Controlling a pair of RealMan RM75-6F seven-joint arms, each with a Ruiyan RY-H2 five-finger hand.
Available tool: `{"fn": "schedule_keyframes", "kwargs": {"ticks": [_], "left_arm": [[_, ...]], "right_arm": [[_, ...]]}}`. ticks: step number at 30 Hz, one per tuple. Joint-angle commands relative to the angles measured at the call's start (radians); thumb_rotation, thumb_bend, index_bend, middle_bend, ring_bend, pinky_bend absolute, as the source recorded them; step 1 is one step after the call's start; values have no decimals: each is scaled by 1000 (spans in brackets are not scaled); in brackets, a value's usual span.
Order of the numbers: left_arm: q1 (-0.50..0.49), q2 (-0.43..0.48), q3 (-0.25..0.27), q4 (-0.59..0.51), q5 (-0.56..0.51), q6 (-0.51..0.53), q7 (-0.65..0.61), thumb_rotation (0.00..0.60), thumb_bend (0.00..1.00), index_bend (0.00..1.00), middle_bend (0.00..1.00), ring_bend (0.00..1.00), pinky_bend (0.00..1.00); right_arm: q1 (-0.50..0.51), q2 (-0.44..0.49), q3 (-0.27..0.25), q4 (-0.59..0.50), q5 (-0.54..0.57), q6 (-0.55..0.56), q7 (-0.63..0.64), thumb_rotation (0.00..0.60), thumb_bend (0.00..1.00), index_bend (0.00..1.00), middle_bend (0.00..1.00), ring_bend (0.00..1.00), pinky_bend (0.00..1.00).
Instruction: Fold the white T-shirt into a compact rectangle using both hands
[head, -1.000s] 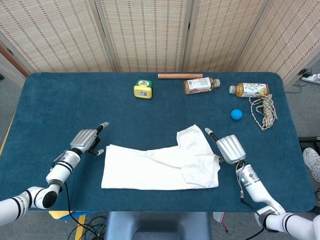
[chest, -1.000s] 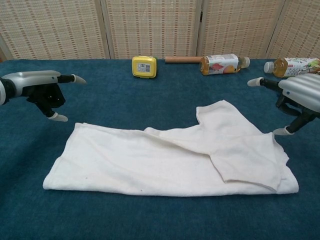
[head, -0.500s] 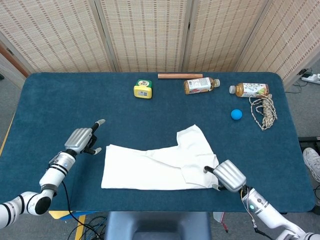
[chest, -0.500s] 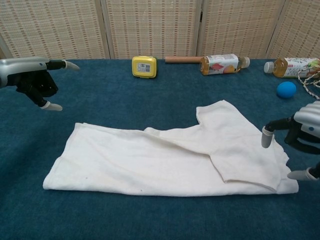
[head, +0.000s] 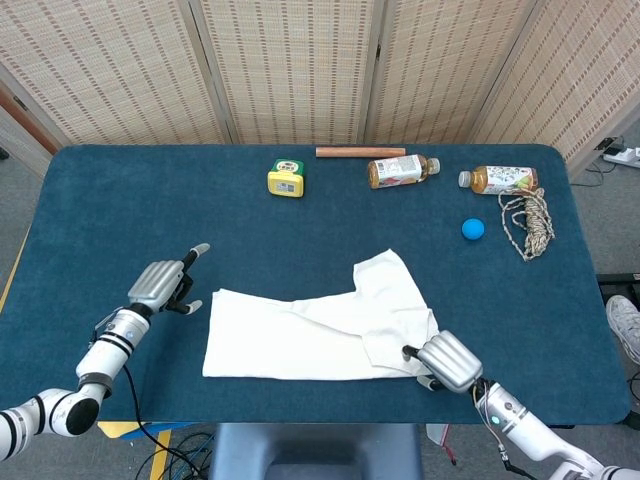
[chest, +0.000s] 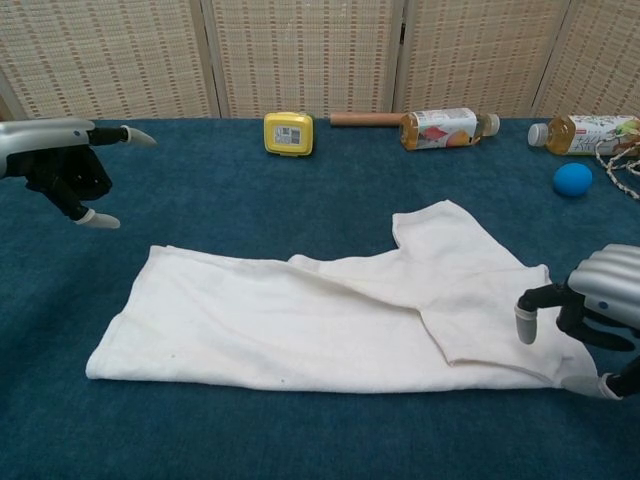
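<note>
White cotton T-shirt (head: 320, 328) lies partly folded, flat on the blue felt-covered table (head: 120, 200), near the front edge. Right hand (head: 440, 361) at the shirt's near right corner, fingers apart, apparently touching cloth; grip unclear. Left hand (chest: 60, 165) hovers left of the shirt, fingers spread, empty.

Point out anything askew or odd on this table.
The white T-shirt lies unevenly folded, one sleeve jutting toward the far side. Two bottles lie on their sides near the far edge. Nothing spilled.
</note>
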Motion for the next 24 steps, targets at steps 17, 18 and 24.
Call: {"fn": "schedule_keyframes", "kwargs": {"ticks": [17,18,24], "left_arm": [[20,9,-2,9,18,16,-37,600,293,0,888,855,974],[21,10,-2,9,18,17,-39,600,292,0,888,855,974],[24,17,-3,0,26,22,-39,600,293,0,888,855,974]], "right_arm": [[24,-44,26,44,16,-31,-2,600,421,603,924,981,1000],[25,-44,31,45,17,-25,2,600,430,623,927,981,1000],[35,-46,83,41,47,2,28,600,456,668,937,981,1000]]}}
